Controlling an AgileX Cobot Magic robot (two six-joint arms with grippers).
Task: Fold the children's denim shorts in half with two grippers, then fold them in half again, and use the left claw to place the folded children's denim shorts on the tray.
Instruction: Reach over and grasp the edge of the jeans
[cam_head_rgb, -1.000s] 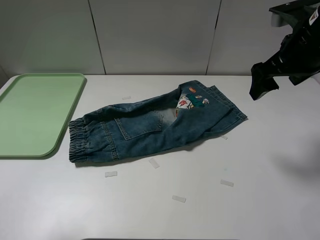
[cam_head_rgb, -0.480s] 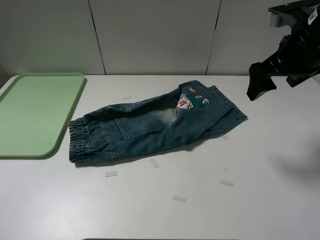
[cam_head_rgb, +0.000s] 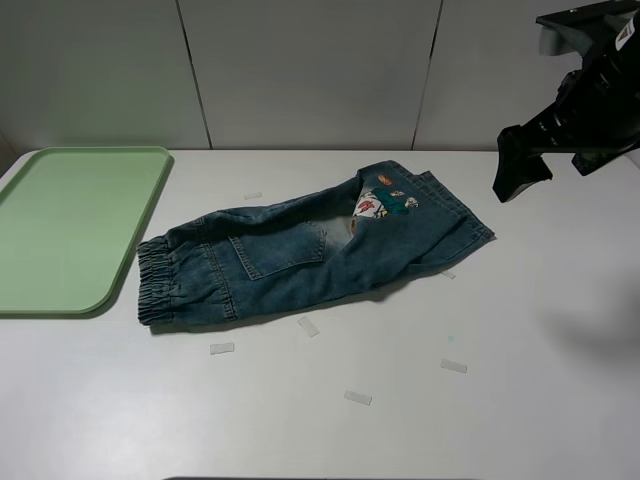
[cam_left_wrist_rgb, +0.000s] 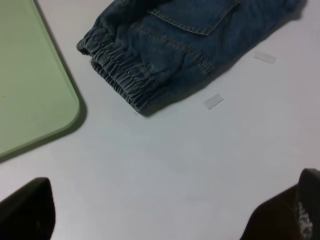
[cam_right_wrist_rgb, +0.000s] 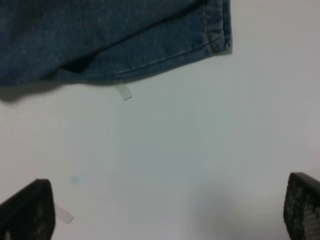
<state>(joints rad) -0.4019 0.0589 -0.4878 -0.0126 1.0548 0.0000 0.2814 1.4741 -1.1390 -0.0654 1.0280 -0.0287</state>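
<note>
The children's denim shorts (cam_head_rgb: 300, 250) lie flat in the middle of the white table, elastic waistband toward the tray (cam_head_rgb: 70, 225), and a colourful cartoon patch shows near the leg end. The light-green tray is bare at the far left. My right gripper (cam_head_rgb: 520, 175) hangs in the air above and to the right of the leg hems, open, holding nothing. Its wrist view has the hem (cam_right_wrist_rgb: 100, 35) ahead of the spread right gripper (cam_right_wrist_rgb: 165, 215). The left gripper (cam_left_wrist_rgb: 160, 220) is open over bare table, short of the waistband (cam_left_wrist_rgb: 125, 80) and the tray corner (cam_left_wrist_rgb: 30, 75). The left arm is outside the high view.
Several small white tape strips lie on the table around the shorts, such as one (cam_head_rgb: 222, 348) near the waistband, one (cam_head_rgb: 358, 398) toward the front and one (cam_head_rgb: 454, 366) front right. A grey panelled wall runs behind the table.
The right gripper has edged slightly left toward the shorts. The shorts and tray have not moved.
</note>
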